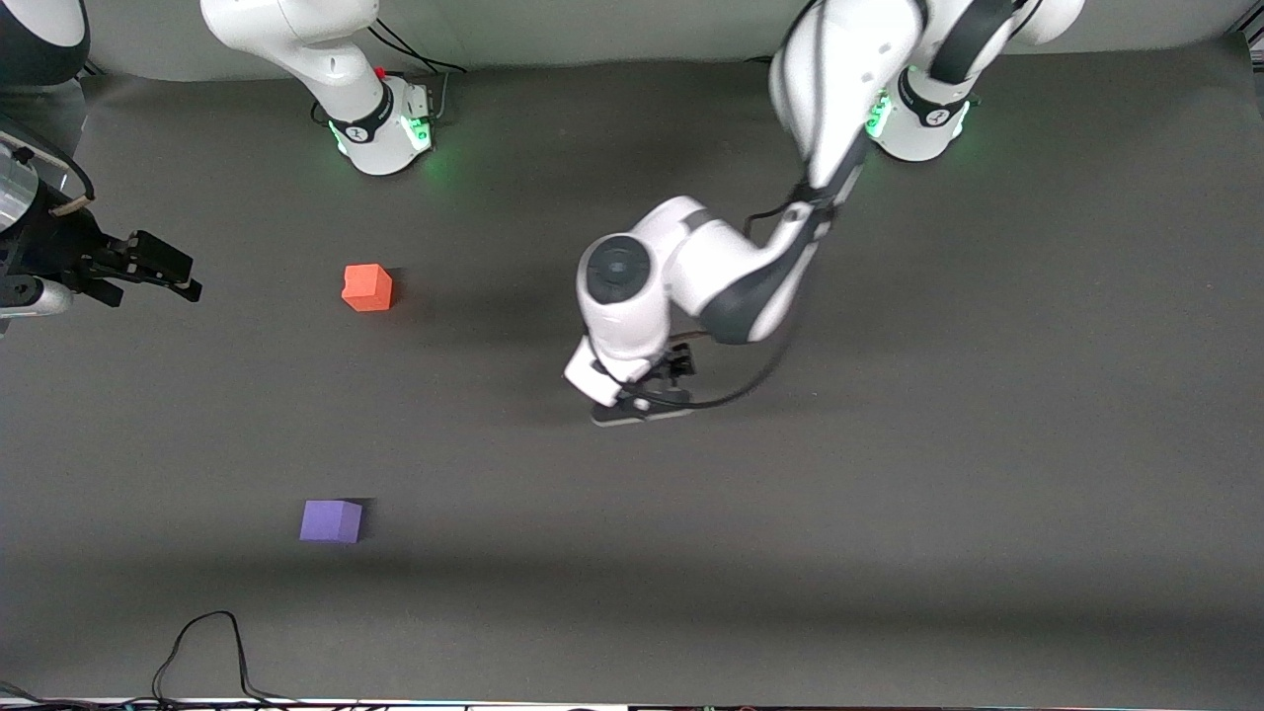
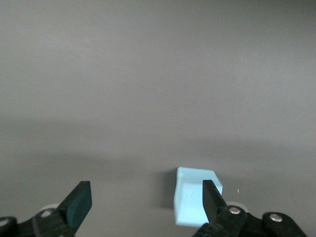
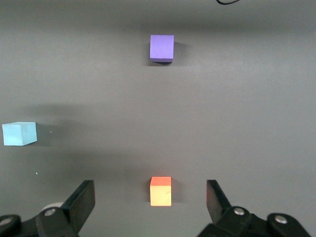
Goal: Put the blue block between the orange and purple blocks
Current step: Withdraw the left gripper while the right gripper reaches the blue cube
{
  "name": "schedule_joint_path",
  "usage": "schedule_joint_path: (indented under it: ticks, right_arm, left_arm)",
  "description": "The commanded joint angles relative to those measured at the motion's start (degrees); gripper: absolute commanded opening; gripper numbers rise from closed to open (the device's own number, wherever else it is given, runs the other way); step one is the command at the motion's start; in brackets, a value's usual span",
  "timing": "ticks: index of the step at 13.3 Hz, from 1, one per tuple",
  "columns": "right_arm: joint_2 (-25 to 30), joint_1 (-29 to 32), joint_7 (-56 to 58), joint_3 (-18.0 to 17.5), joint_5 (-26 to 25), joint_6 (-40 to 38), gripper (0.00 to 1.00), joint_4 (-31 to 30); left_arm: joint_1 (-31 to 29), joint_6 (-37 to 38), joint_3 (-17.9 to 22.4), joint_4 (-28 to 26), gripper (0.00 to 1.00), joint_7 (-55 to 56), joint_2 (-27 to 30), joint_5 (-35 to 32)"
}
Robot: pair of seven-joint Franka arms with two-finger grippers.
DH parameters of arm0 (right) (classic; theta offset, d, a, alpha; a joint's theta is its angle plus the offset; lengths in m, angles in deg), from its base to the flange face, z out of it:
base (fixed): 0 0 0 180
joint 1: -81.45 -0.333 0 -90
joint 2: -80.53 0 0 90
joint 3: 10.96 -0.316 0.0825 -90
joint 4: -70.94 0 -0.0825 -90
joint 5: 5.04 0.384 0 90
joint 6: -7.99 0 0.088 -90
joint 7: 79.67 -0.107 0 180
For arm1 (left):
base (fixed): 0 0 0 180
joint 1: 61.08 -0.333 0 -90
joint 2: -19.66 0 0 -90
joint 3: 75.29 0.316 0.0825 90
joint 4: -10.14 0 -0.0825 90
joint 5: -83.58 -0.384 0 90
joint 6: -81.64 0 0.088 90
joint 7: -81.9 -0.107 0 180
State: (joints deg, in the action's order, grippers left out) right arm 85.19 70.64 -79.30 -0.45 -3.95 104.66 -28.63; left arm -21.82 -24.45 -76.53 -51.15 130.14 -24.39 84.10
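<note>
The orange block [image 1: 366, 287] sits toward the right arm's end of the table. The purple block [image 1: 331, 520] lies nearer to the front camera. The blue block [image 2: 195, 202] is hidden under the left arm's hand [image 1: 632, 380] in the front view. It rests on the table. My left gripper [image 2: 145, 192] is open well above it, and one finger [image 2: 212, 197] overlaps the block's edge. My right gripper [image 1: 173, 272] is open and empty, held high at the table's edge. Its wrist view shows the orange block [image 3: 161, 191], the purple block [image 3: 162, 48] and the blue block [image 3: 19, 133].
The table is covered by a dark grey mat [image 1: 889, 494]. A black cable [image 1: 202, 652] loops at the front edge near the purple block. Both arm bases stand along the back edge.
</note>
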Motion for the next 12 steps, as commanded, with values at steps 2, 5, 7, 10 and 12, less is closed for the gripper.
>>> schedule_joint_path:
  ticks: [2,5,7,10,12]
  right_arm:
    - [-4.54,-2.35,0.52,-0.93,0.58,-0.69,1.0,2.1]
    - [-4.65,-4.38,1.3,-1.02,0.84,-2.97,1.0,1.93]
    - [-4.83,-8.84,0.52,-1.02,1.02,-5.17,1.0,1.67]
    - [-8.16,-17.2,-3.5,-1.02,6.08,-1.15,1.0,2.11]
    - [-10.79,-21.42,-12.54,-1.02,8.22,4.11,1.0,2.02]
  left_arm:
    - [-13.12,9.92,-0.95,-6.71,1.0,-14.19,13.08,5.27]
    - [-24.02,11.96,-0.34,-16.11,1.0,-27.28,21.96,3.52]
    - [-29.47,11.96,-0.25,-19.73,1.0,-34.23,26.54,-0.07]
    - [-36.51,12.49,-0.25,-22.64,1.0,-45.56,30.85,-0.7]
    - [-38.9,13.1,-0.25,-22.82,1.0,-48.93,32.44,-0.7]
